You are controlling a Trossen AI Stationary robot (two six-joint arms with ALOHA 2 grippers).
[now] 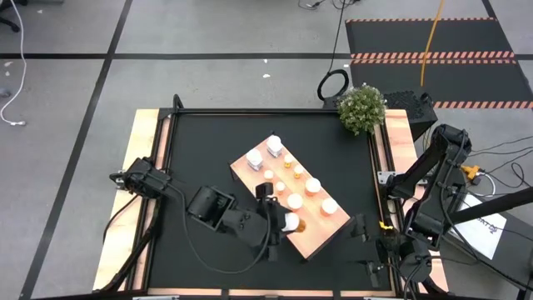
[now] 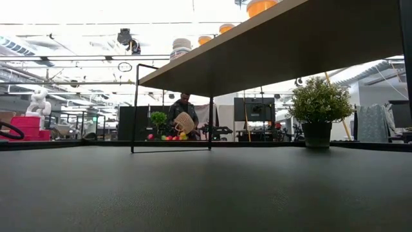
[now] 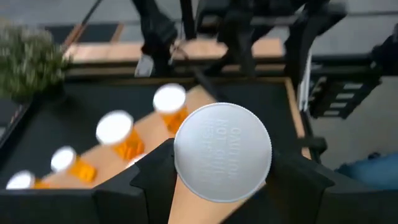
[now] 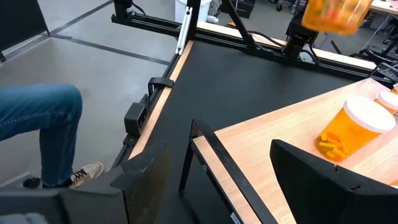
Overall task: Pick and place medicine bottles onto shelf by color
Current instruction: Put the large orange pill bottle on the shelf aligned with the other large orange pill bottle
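Note:
The pale wood shelf (image 1: 312, 242) stands aslant at mid-table on a thin black frame; the low view shows its underside (image 2: 290, 45). Several orange bottles with white caps (image 1: 313, 185) and two white blocky ones (image 1: 273, 146) stand on it. My left gripper (image 1: 283, 221) hovers over the shelf's near end, shut on an orange bottle (image 1: 291, 223) whose white cap (image 3: 222, 152) fills the left wrist view. My right gripper (image 4: 230, 180) waits open near the table's right edge, beside the shelf's corner (image 4: 280, 149). My left gripper pinches the orange bottle between its two fingers (image 3: 155, 171), which stand on either side of the body just under the white cap. The fingers come from the side, roughly level. The bottle (image 4: 333, 12) stays upright and hangs clear above the shelf's top.
A potted plant (image 1: 362, 108) stands at the table's far right corner. Another orange bottle (image 4: 348, 130) stands close to the shelf's near right edge. A raised wooden rim (image 1: 141, 167) frames the black mat. A person's leg (image 4: 37, 118) shows beyond the table.

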